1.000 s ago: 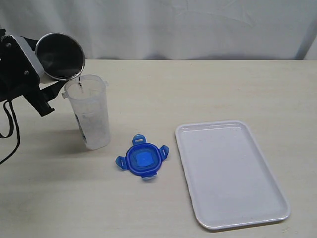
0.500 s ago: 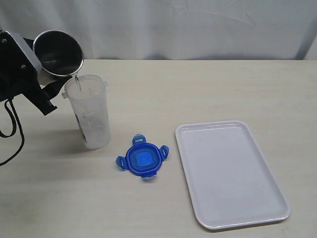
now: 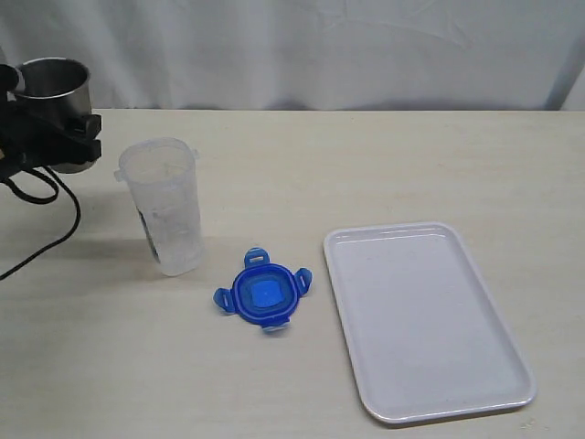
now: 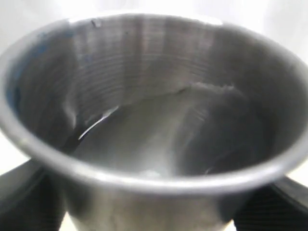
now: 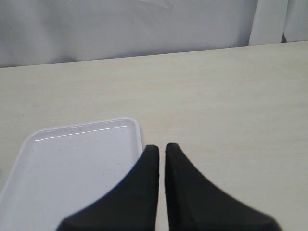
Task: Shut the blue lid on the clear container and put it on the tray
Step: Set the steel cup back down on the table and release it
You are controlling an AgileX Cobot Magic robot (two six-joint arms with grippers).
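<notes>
We've tipped the metal cup (image 3: 53,87) upright, away from the open container (image 3: 169,206), left gripper (image 3: 55,137) clasping it, right gripper (image 5: 161,159) clenched empty, so the lid (image 3: 263,293) lying beside the tray (image 3: 430,320) comes next.

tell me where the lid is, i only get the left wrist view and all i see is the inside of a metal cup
Observer: the blue lid lies flat on the table, between the clear container and the tray, touching neither.
Operator: is my cup over the container
Observer: no, the metal cup is upright and off to the container's side, apart from it.
Operator: right arm free
Observer: the right gripper is shut with nothing in it, near one corner of the tray.
</notes>
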